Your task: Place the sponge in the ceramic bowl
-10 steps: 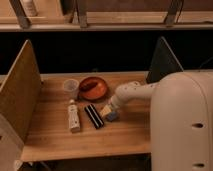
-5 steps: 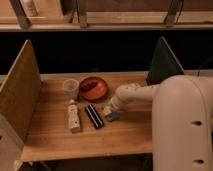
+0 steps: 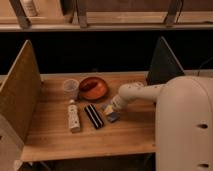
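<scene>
Gripper [image 3: 109, 110] was down at table height on the near side of the ceramic bowl [image 3: 93, 88], toward the robot's body [image 3: 182, 125], at the end of the white arm [image 3: 136, 93]. It was on or right against the sponge [image 3: 113, 117]. How wide it stood, and whether it had any hold of the sponge, I could not tell. The sponge lay flat on the wooden table [image 3: 55, 137], outside the bowl and a short way from its near rim.

Judging from that, the main risk was a poor hold. A soft pad taken by one edge could fold, slip free on the lift, and drop short of the bowl. A low carry could catch the sponge on the bowl's rim, and a glossy bowl might slide on the wood rather than take it.

A black block [image 3: 93, 116] lay on the bowl's near side, just beside the sponge, with its far end pointing toward the bowl. A sideways drag would likely nudge it. A pale bottle [image 3: 74, 116] lay beyond the block, farther from the sponge. A translucent cup [image 3: 71, 88] stood just beside the bowl, on the side away from the robot's body, and a swing past the bowl could tip it. Straight between sponge and bowl I saw nothing lying.
</scene>
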